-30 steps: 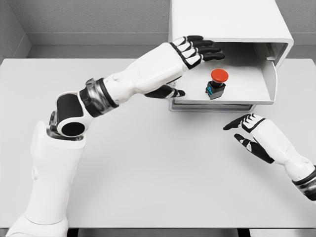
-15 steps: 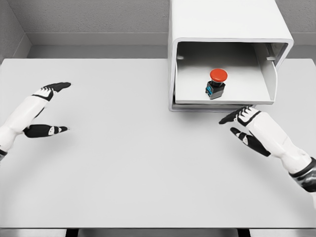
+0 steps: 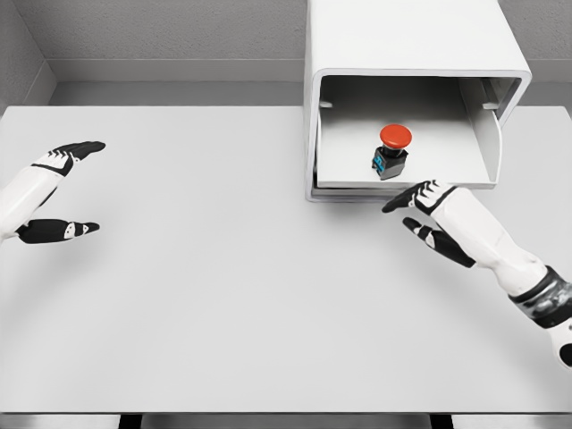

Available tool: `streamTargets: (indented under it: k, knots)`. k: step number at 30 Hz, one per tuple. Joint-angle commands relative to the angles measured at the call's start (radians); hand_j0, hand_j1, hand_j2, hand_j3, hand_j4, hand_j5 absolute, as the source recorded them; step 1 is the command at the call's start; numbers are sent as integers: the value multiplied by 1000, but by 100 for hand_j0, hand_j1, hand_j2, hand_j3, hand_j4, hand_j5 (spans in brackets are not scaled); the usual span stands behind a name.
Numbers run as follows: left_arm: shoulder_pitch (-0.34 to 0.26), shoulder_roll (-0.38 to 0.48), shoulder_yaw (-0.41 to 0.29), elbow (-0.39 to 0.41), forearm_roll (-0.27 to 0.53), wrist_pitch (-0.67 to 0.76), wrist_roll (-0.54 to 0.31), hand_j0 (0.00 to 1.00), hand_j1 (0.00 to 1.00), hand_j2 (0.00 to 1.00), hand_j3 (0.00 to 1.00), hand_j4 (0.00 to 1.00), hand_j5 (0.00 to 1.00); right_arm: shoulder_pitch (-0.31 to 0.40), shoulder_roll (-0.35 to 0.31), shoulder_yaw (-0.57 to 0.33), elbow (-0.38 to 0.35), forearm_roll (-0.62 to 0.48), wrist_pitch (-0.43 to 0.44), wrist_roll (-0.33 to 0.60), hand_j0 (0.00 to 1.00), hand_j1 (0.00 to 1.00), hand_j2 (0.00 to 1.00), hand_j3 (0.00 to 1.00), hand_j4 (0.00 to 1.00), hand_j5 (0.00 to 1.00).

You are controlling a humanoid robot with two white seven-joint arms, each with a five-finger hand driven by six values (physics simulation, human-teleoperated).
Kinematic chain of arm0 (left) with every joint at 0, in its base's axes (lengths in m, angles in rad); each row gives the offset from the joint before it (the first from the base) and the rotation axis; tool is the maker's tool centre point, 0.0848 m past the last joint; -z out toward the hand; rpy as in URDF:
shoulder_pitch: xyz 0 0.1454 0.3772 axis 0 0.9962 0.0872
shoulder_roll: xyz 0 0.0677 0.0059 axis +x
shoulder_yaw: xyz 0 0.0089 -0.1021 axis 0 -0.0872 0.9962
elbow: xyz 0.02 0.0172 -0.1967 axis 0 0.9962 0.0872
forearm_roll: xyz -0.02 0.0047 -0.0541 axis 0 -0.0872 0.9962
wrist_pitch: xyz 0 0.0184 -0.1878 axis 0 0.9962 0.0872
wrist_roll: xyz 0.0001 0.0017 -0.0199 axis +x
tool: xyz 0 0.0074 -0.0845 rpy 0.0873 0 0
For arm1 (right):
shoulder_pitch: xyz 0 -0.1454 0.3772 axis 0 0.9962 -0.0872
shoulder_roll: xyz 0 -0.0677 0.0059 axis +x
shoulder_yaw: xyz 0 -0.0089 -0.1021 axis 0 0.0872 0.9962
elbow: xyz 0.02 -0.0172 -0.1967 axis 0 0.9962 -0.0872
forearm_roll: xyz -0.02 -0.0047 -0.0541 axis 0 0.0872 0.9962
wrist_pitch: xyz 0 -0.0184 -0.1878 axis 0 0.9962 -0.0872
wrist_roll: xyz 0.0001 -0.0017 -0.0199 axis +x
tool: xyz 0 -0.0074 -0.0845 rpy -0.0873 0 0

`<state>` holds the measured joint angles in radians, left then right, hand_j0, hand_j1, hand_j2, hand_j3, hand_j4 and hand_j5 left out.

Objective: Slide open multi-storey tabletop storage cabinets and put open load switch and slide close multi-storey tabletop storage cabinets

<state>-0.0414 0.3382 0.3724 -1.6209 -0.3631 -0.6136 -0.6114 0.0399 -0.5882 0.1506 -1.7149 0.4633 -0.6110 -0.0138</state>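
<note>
The load switch (image 3: pixel 391 150) with its red cap stands upright in the pulled-out drawer (image 3: pixel 402 185) of the storage cabinet (image 3: pixel 411 45) at the far right of the table (image 3: pixel 223 295). The right hand (image 3: pixel 420 207), fingers spread and holding nothing, sits just in front of the drawer's front edge, perhaps touching it. It is far nearer than the left hand (image 3: pixel 54 192), open at the table's left edge, so the closing push runs straight away from the robot.

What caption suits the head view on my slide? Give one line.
Red-capped load switch sits in the open cabinet drawer; right hand open at its front edge, left hand open at far left.
</note>
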Motion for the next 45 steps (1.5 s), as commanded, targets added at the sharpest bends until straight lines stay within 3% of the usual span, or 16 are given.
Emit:
streamTargets:
  k: [1, 6, 30, 32, 34, 37, 41, 43, 45]
  knots:
    - [0, 1, 0, -1, 9, 3, 1, 100, 100, 100, 100, 100, 100, 0, -1, 6, 14, -6, 0, 0, 58, 58, 58, 58, 58, 58]
    - [5, 1, 0, -1, 9, 3, 1, 100, 100, 100, 100, 100, 100, -17, 21, 10, 47, -6, 0, 3, 58, 58, 58, 58, 58, 58]
    - [6, 1, 2, -2, 9, 3, 1, 100, 100, 100, 100, 100, 100, -232, 80, 81, 219, -9, 0, 3, 58, 58, 58, 58, 58, 58]
    - [5, -1, 2, -2, 9, 3, 1, 100, 100, 100, 100, 100, 100, -213, 73, 80, 209, -17, 0, 3, 59, 59, 59, 59, 59, 59]
    - [5, 1, 2, -2, 7, 3, 1, 100, 100, 100, 100, 100, 100, -183, 62, 75, 152, -23, 0, 2, 58, 58, 58, 58, 58, 58]
    - [3, -1, 2, 1, 7, 3, 1, 100, 100, 100, 100, 100, 100, -124, -16, 67, 106, -55, 0, 0, 59, 59, 59, 59, 59, 59]
    - [0, -2, -3, 9, -4, 3, 1, 100, 100, 100, 100, 100, 100, -100, -114, 55, 112, -113, 0, -2, 59, 59, 59, 59, 59, 59]
    - [-2, -1, -3, 9, -4, 3, 1, 100, 100, 100, 100, 100, 100, -55, -131, -6, 112, -117, 0, -2, 59, 59, 59, 59, 59, 59]
    - [5, -1, -3, 7, -4, 3, 1, 100, 100, 100, 100, 100, 100, -52, -145, -9, 113, -126, 0, -3, 59, 59, 59, 59, 59, 59]
